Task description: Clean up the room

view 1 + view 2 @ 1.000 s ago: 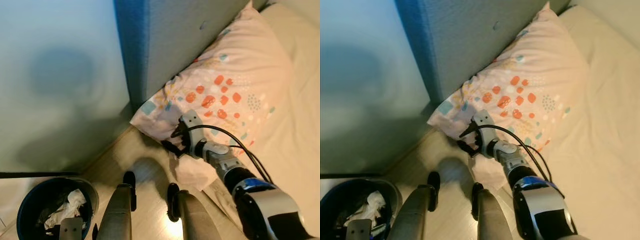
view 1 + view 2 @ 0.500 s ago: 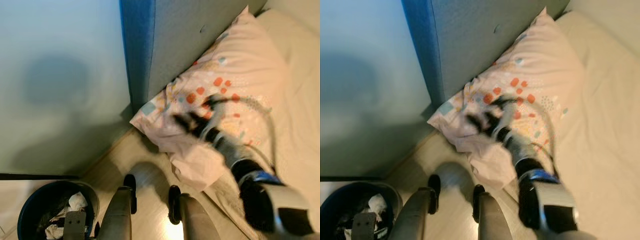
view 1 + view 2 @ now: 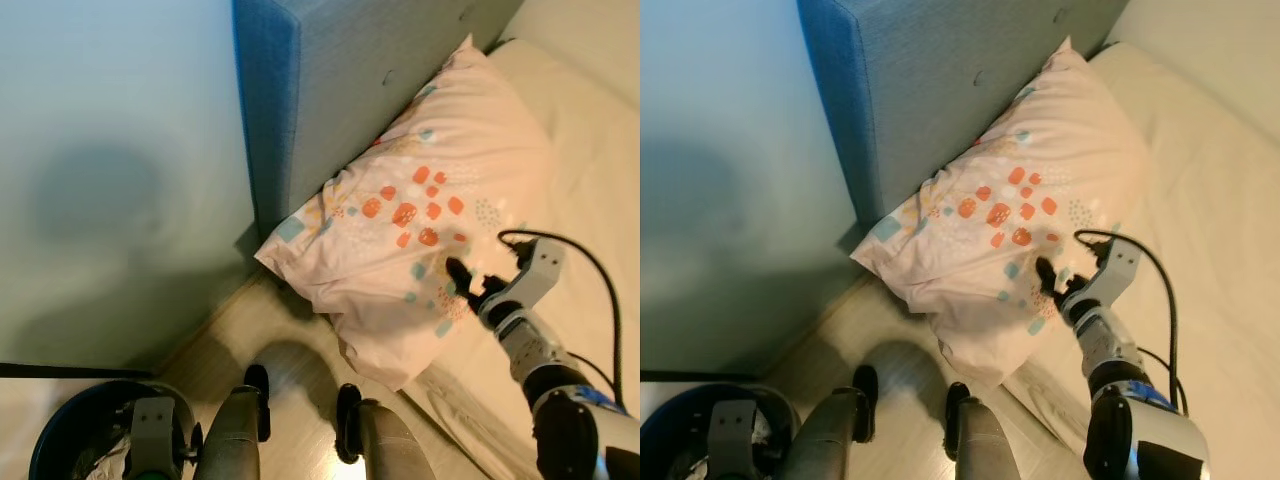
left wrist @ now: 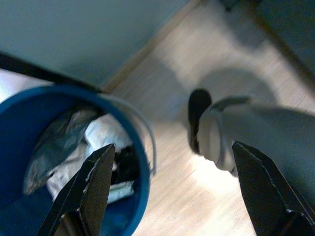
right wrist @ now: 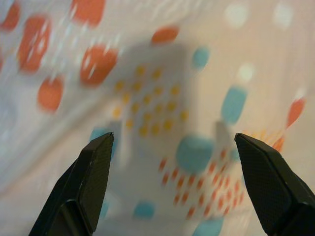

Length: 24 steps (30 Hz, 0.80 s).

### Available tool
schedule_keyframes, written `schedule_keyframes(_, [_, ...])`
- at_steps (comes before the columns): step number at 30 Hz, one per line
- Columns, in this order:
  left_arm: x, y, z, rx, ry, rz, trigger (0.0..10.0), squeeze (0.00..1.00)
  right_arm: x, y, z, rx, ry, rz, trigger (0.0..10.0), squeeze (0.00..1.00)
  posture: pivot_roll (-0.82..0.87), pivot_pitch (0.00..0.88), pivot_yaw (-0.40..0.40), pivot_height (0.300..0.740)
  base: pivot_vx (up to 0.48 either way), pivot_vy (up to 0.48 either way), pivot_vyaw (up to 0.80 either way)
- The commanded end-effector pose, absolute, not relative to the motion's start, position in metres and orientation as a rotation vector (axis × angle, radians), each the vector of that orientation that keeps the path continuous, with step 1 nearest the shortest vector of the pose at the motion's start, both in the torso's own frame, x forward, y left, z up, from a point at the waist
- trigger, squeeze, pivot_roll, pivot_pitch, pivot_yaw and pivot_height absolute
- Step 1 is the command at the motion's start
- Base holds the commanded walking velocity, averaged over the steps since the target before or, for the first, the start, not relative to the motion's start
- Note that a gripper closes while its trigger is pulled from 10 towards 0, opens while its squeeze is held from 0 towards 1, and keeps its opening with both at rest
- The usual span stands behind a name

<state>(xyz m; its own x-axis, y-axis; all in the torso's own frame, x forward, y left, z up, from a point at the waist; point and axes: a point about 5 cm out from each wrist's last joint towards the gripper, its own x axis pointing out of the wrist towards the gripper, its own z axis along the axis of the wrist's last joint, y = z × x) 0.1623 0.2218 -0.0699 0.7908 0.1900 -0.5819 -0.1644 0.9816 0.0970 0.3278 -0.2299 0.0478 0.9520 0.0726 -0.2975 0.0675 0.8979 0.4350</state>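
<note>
Cream mattress (image 3: 590, 190) beside blue headboard (image 3: 350, 90)

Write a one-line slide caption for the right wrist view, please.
Open right gripper hovering close over the pale pink pillow with orange and blue spots.

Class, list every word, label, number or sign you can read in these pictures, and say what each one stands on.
None: no readable text in any view.
The pillow carries only coloured dots and patches, no letters.
The blue bin and the scraps inside it show no label.
The right end effector, open over the pillow, bears no legible marking.
</note>
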Motion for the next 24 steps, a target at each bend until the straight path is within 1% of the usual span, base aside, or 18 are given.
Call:
schedule_keyframes(1, [0.148,0.216,-0.08,0.017,0.703,0.19,10.0,0.0,0.314,-0.226,0.029,0.444,0.395,0.018,10.0,0.0,-0.02,0.201,-0.022,0.74,0.0,-0.465,0.0])
schedule_keyframes(2, [0.148,0.216,-0.08,0.017,0.703,0.19,10.0,0.0,0.314,-0.226,0.029,0.444,0.395,0.018,10.0,0.0,-0.02,0.201,-0.022,0.74,0.0,-0.465,0.0])
schedule_keyframes(3, [0.151,0.216,-0.079,0.017,0.7,0.197,10.0,0.0,0.312,-0.219,0.024,0.442,0.411,0.038,10.0,0.0,-0.03,0.196,-0.023,0.74,0.0,-0.461,0.0])
schedule_keyframes(5, [0.154,0.217,-0.078,0.022,0.697,0.215,10.0,0.0,0.31,-0.214,0.022,0.435,0.422,0.056,10.0,0.0,-0.03,0.186,-0.025,0.74,0.0,-0.428,0.0])
schedule_keyframes(7, [0.154,0.217,-0.078,0.022,0.697,0.215,10.0,0.0,0.31,-0.214,0.022,0.435,0.422,0.056,10.0,0.0,-0.03,0.186,-0.025,0.74,0.0,-0.394,0.0])
schedule_keyframes(9, [0.16,0.219,-0.076,0.012,0.682,0.248,10.0,0.0,0.31,-0.211,0.021,0.434,0.425,0.059,10.0,0.0,-0.04,0.173,-0.03,0.74,0.0,0.0,0.0])
schedule_keyframes(13, [0.164,0.219,-0.074,0.006,0.675,0.262,10.0,0.0,0.312,-0.213,0.022,0.432,0.426,0.033,10.0,0.0,-0.04,0.17,-0.034,0.74,0.0,0.0,0.0])
schedule_keyframes(19, [0.162,0.22,-0.075,0.002,0.681,0.266,10.0,0.0,0.312,-0.213,0.021,0.428,0.437,0.013,10.0,0.0,-0.04,0.176,-0.036,0.74,0.0,0.0,0.0])
schedule_keyframes(24, [0.158,0.22,-0.078,-0.018,0.701,0.265,10.0,0.0,0.311,-0.204,0.017,0.423,0.458,0.037,10.0,0.0,-0.04,0.184,-0.036,0.74,0.0,0.0,0.0])
